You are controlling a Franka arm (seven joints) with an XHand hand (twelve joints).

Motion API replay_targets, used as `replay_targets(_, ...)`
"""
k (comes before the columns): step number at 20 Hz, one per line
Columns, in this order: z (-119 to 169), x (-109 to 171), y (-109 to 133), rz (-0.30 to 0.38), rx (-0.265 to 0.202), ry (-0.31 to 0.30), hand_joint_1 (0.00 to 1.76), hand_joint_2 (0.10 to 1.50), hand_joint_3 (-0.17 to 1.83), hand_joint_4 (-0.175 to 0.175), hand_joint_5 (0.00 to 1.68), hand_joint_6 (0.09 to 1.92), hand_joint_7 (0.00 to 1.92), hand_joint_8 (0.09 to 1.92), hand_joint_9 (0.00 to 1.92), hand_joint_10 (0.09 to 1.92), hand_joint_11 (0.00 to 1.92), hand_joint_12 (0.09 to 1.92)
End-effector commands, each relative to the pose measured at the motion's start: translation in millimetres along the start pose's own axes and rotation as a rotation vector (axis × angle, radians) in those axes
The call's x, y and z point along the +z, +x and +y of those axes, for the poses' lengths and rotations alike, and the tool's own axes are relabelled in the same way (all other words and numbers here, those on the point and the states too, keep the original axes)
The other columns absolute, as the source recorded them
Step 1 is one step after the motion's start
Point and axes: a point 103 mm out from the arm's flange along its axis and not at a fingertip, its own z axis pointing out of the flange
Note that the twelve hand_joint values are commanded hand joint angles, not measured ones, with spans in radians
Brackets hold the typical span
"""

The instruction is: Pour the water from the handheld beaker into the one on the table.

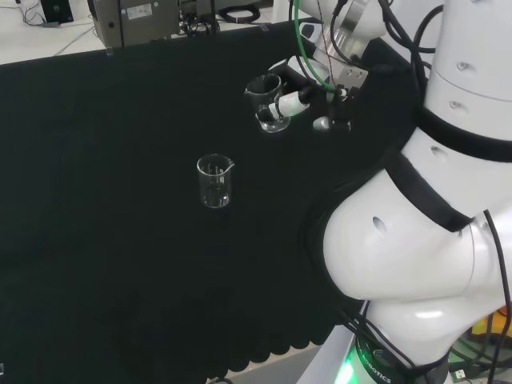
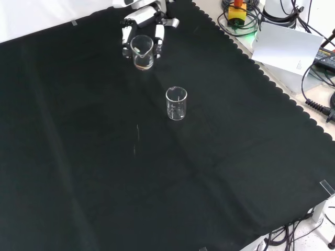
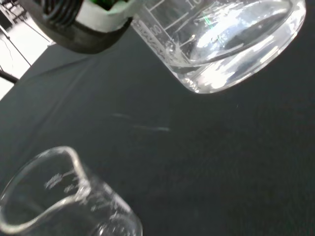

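Note:
The hand (image 1: 308, 92) is curled round a clear glass beaker (image 1: 268, 102), held above the cloth and slightly tilted. In the front view the held beaker (image 2: 142, 51) sits between white fingers (image 2: 158, 36) near the top. Up close, the held beaker (image 3: 221, 44) has a little clear water at its base, and a black and white finger (image 3: 83, 24) lies against its wall. A second clear beaker (image 1: 214, 182) stands upright on the black cloth, apart from the hand. It appears lower and right of the held one in the front view (image 2: 176, 103), and its rim (image 3: 54, 196) is in the wrist view.
White arm links (image 1: 432, 208) stand at the right of the head view. Grey equipment (image 1: 136, 20) sits beyond the cloth's far edge. In the front view, a white sheet (image 2: 288, 47) and cables (image 2: 314, 99) lie off the cloth's scalloped edge at right.

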Motion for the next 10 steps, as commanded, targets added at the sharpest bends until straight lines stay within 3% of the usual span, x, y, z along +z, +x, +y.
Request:
replay_targets(1, -30.9, 3.7, 28.5, -0.072, -0.006, 0.077, 1.33, 1.01, -0.17, -0.139, 1.45, 0.09, 1.54, 0.22, 1.73, 0.12, 1.32, 0.80)
replay_targets(4, -41.8, 7.7, 41.4, -0.104, -0.011, 0.096, 1.32, 1.01, -0.17, -0.127, 1.48, 0.09, 1.53, 0.24, 1.73, 0.16, 1.32, 0.81)
replay_targets(10, -44.9, 16.5, 59.8, -0.138, -0.024, 0.136, 1.32, 1.01, -0.17, -0.113, 1.49, 0.09, 1.51, 0.28, 1.60, 0.47, 1.33, 0.82)
